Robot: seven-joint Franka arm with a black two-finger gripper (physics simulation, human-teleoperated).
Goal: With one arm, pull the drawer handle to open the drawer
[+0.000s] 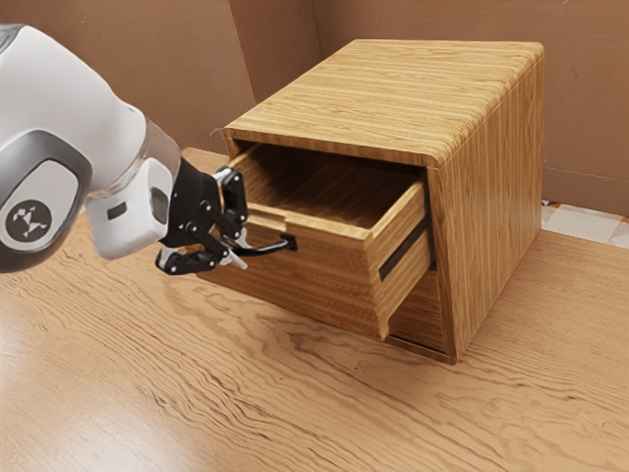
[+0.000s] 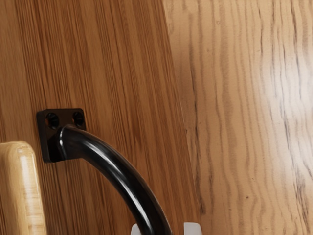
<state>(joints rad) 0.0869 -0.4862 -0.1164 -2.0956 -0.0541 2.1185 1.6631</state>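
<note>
A light wooden cabinet (image 1: 462, 128) stands on the table, and its upper drawer (image 1: 324, 280) is pulled partly out toward the exterior view's left. A curved black handle (image 1: 263, 246) sticks out from the drawer front. My black gripper (image 1: 234, 239) is at the handle's near end, shut on the bar with one finger above and one below. In the wrist view the handle (image 2: 112, 171) arcs from its black mounting plate (image 2: 56, 128) on the drawer front (image 2: 107, 68) down between my two pale fingertips (image 2: 138, 229).
The drawer's inside (image 1: 324, 187) looks empty, and a black slide rail (image 1: 405, 248) runs along its side. A bare wooden tabletop (image 1: 246, 393) spreads in front. Brown walls (image 1: 147, 49) stand behind the cabinet.
</note>
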